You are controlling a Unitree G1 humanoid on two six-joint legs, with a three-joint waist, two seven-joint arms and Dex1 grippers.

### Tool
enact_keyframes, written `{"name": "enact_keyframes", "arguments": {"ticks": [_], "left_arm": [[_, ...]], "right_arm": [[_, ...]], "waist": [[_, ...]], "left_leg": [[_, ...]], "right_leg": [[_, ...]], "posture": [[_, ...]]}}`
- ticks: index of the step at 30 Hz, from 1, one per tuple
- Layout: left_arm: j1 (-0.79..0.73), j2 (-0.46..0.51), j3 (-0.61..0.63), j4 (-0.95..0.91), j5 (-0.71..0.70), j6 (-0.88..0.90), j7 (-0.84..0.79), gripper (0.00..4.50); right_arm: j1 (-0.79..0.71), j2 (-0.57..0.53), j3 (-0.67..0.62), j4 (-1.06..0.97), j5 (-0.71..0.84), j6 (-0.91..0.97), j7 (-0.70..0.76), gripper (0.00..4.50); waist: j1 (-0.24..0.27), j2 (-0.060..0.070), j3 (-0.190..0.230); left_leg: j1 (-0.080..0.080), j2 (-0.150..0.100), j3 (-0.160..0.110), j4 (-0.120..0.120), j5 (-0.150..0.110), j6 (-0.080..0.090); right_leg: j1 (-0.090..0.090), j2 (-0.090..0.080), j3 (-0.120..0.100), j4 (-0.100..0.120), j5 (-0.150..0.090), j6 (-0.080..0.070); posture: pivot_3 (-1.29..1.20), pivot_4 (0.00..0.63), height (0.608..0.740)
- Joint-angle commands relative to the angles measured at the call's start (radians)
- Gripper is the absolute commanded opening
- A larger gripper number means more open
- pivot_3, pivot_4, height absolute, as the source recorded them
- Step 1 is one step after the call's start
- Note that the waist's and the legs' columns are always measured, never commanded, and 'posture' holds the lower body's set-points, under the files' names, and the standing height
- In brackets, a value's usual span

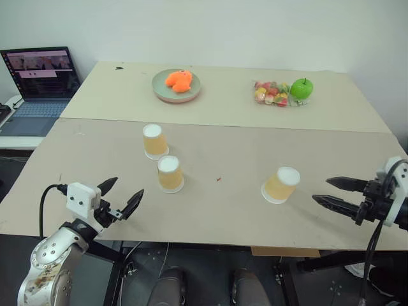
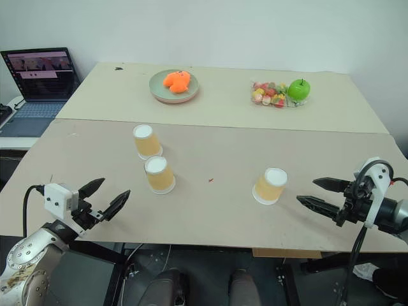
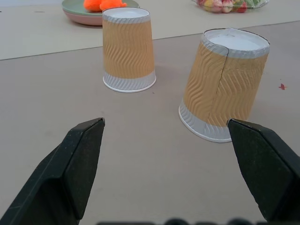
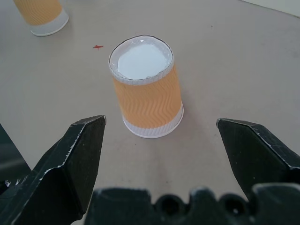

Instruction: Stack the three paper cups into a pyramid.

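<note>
Three tan paper cups stand upside down on the beige table (image 1: 223, 210), each apart from the others. One cup (image 1: 155, 141) is left of centre, a second cup (image 1: 170, 173) stands just in front of it, and the third cup (image 1: 281, 185) is at the right. My left gripper (image 1: 120, 196) is open near the front left edge, pointing toward the two left cups (image 3: 225, 89) with a gap between. My right gripper (image 1: 336, 192) is open at the right, level with the third cup (image 4: 146, 86) and a short way from it. Nothing is held.
At the back of the table a green plate (image 1: 160, 89) holds an orange toy (image 1: 179, 80). To its right lie a bag of sweets (image 1: 271, 93) and a green apple (image 1: 301, 88). An open laptop (image 1: 39, 76) sits off the table's left side.
</note>
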Motion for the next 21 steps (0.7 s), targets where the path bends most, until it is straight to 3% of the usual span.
{"name": "enact_keyframes", "arguments": {"ticks": [1,4,8,14,21], "left_arm": [[-0.007,0.037,-0.003,-0.043,-0.043,0.017,-0.053,4.46],[-0.02,0.149,-0.042,-0.049,-0.115,0.099,-0.201,4.46],[-0.107,0.272,-0.081,0.061,-0.098,0.078,-0.361,4.46],[-0.323,0.279,-0.14,0.237,-0.048,0.039,-0.408,4.46],[-0.44,0.24,-0.197,0.325,-0.018,0.011,-0.43,4.46]], "right_arm": [[-0.007,-0.012,-0.024,-0.037,0.019,0.005,0.001,4.5],[0.005,-0.003,-0.042,-0.076,0.04,0.016,-0.004,4.5],[-0.007,-0.001,-0.104,-0.159,0.133,0.064,-0.018,4.5],[-0.088,0.012,-0.12,-0.326,0.351,0.169,-0.097,4.5],[-0.112,0.043,0.011,-0.451,0.408,0.18,-0.156,4.5]], "waist": [[0.0,0.0,0.0],[0.0,0.0,0.0],[0.001,0.001,0.0],[0.0,0.001,0.0],[-0.001,0.0,0.0]], "left_leg": [[0.0,0.0,0.0,0.0,0.0,0.0],[0.0,0.0,0.0,0.0,0.0,0.0],[-0.001,0.0,0.0,0.0,0.0,0.0],[0.0,-0.002,0.0,0.0,0.0,0.0],[-0.001,-0.002,0.0,0.0,0.0,0.0]], "right_leg": [[0.0,0.0,0.0,0.0,0.0,0.0],[-0.001,0.0,0.0,0.001,0.0,0.0],[-0.001,0.0,0.0,0.0,0.0,0.0],[0.0,0.001,0.0,0.0,0.0,0.0],[0.0,0.0,0.0,0.0,0.0,0.0]], "posture": [[0.0,0.15,0.676],[0.0,0.15,0.676],[0.0,0.15,0.676],[0.0,0.15,0.676],[0.0,0.15,0.676]]}}
